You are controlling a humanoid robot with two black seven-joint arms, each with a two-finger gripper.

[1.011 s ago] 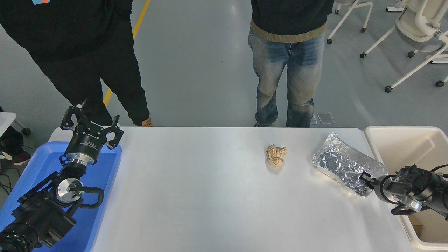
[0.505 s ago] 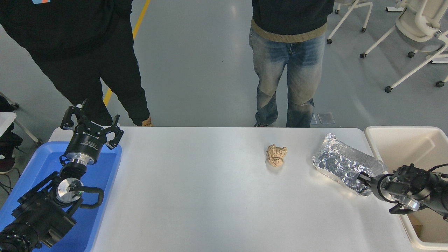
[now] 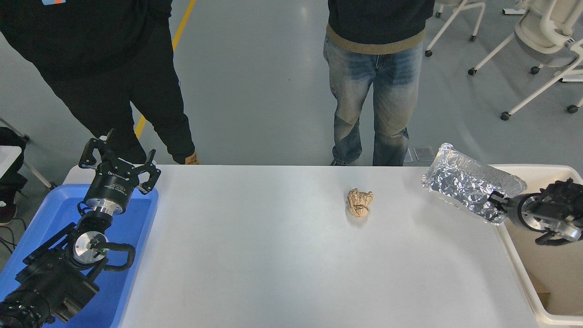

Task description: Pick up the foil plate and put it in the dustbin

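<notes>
The foil plate [image 3: 469, 184], a shiny crinkled silver tray, hangs tilted in the air above the table's far right corner. My right gripper [image 3: 497, 203] is shut on its near right rim and comes in from the right edge, over the dustbin. The dustbin [image 3: 537, 273], a large beige bin, stands just off the table's right side; its inside is partly hidden by my arm. My left gripper [image 3: 119, 160] is open and parked at the lower left, above the blue tray.
A crumpled brown paper ball [image 3: 359, 202] lies on the white table [image 3: 291, 264] right of centre. A shallow blue tray [image 3: 132, 237] sits at the left edge. Two people stand at the far side. White chairs stand at the top right.
My right gripper has lifted the foil plate off the table and carried it up and to the right, toward the dustbin. The left arm has not moved.
</notes>
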